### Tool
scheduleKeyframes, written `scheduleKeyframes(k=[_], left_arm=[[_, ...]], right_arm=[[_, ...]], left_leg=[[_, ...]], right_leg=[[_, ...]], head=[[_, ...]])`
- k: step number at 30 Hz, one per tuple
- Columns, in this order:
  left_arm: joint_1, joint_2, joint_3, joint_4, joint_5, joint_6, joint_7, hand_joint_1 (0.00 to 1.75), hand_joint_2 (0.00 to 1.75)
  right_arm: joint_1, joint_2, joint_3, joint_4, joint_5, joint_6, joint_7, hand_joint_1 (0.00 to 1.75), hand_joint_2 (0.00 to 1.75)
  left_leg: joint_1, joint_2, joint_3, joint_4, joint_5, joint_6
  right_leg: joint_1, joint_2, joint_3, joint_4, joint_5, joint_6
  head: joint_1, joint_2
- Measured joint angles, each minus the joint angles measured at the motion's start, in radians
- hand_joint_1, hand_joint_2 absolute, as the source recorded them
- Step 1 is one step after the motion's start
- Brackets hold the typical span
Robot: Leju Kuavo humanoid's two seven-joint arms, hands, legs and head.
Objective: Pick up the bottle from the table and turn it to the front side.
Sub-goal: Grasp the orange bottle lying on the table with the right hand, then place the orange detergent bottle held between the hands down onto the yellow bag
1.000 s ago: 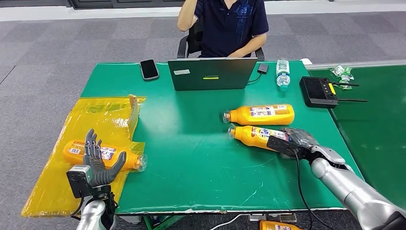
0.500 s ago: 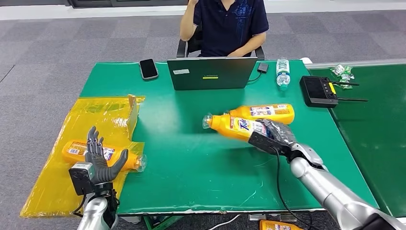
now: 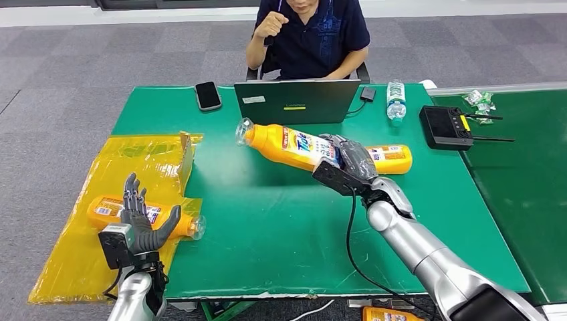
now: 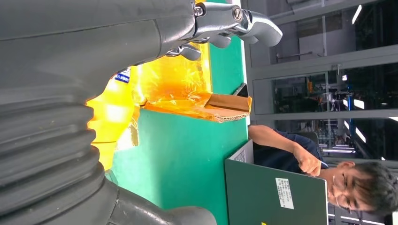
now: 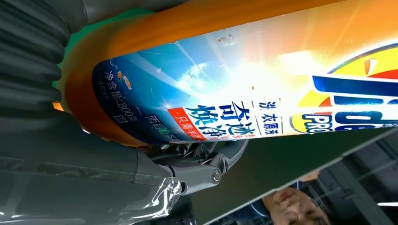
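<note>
My right hand (image 3: pixel 351 160) grips an orange detergent bottle (image 3: pixel 284 142) by its lower body and holds it above the green table (image 3: pixel 267 221), its clear cap pointing left towards the laptop. Up close, the bottle's (image 5: pixel 244 79) blue and white front label faces the right wrist camera, with my fingers (image 5: pixel 202 161) wrapped under it. A second orange bottle (image 3: pixel 388 158) lies on the table just behind my right hand. A third orange bottle (image 3: pixel 103 211) lies on yellow plastic at the left. My left hand (image 3: pixel 139 221) is raised over it, open, with fingers (image 4: pixel 234 21) spread.
A person (image 3: pixel 311 37) sits behind an open laptop (image 3: pixel 296 101) at the far edge. A phone (image 3: pixel 208 96), a water bottle (image 3: pixel 395 101) and a black controller (image 3: pixel 446 127) lie along the back. The yellow plastic sheet (image 3: pixel 144 170) with a cardboard piece covers the left end.
My right hand has lifted the orange bottle off the table and carried it up and to the left, over the second bottle. My left hand has stayed in place.
</note>
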Motion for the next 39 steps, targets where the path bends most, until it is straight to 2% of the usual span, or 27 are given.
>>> scheduleKeyframes(k=[5,13,19,26,32,39], left_arm=[[-0.020,-0.001,-0.008,0.008,-0.003,-0.003,0.000,0.00,1.75],[-0.060,-0.020,-0.034,0.027,-0.008,-0.009,0.000,0.00,1.75],[-0.061,-0.028,-0.044,0.019,-0.008,-0.020,0.000,0.00,1.75],[-0.094,-0.046,-0.058,0.013,0.030,-0.109,0.000,0.00,1.75],[-0.105,-0.055,-0.058,0.013,0.045,-0.133,0.000,0.00,1.75],[-0.131,-0.064,-0.058,0.026,0.105,-0.236,0.000,0.00,1.75]], right_arm=[[0.000,0.037,-0.019,0.000,-0.017,0.001,-0.028,1.75,1.75],[0.029,0.137,-0.039,0.005,-0.059,0.004,-0.064,1.75,1.75],[0.051,0.177,-0.043,0.016,-0.063,0.007,-0.072,1.75,1.75],[0.042,0.230,-0.046,0.084,-0.095,0.013,-0.101,1.75,1.75],[0.038,0.249,-0.049,0.119,-0.097,0.013,-0.109,1.75,1.75],[0.031,0.282,-0.054,0.165,-0.110,0.016,-0.111,1.75,1.75]], left_leg=[[0.000,0.000,0.000,0.000,0.000,0.000],[0.000,0.000,-0.001,0.000,0.000,-0.001],[0.000,0.001,-0.002,0.000,0.000,-0.001],[0.000,0.000,-0.002,0.000,0.001,-0.001],[0.000,0.001,-0.002,0.000,0.001,-0.001],[0.000,0.001,-0.002,0.000,0.001,-0.001]], right_leg=[[0.001,0.000,-0.001,0.000,0.000,0.000],[0.002,0.001,-0.002,0.000,0.000,-0.001],[0.002,0.001,-0.002,0.000,0.000,-0.001],[0.002,0.001,-0.002,0.000,0.000,-0.001],[0.002,0.001,-0.002,0.000,0.000,-0.001],[0.002,0.001,-0.003,0.000,0.000,-0.001]], head=[[0.000,0.000],[0.000,0.000],[0.000,0.000],[0.000,0.000],[0.000,0.000],[0.000,0.000]])
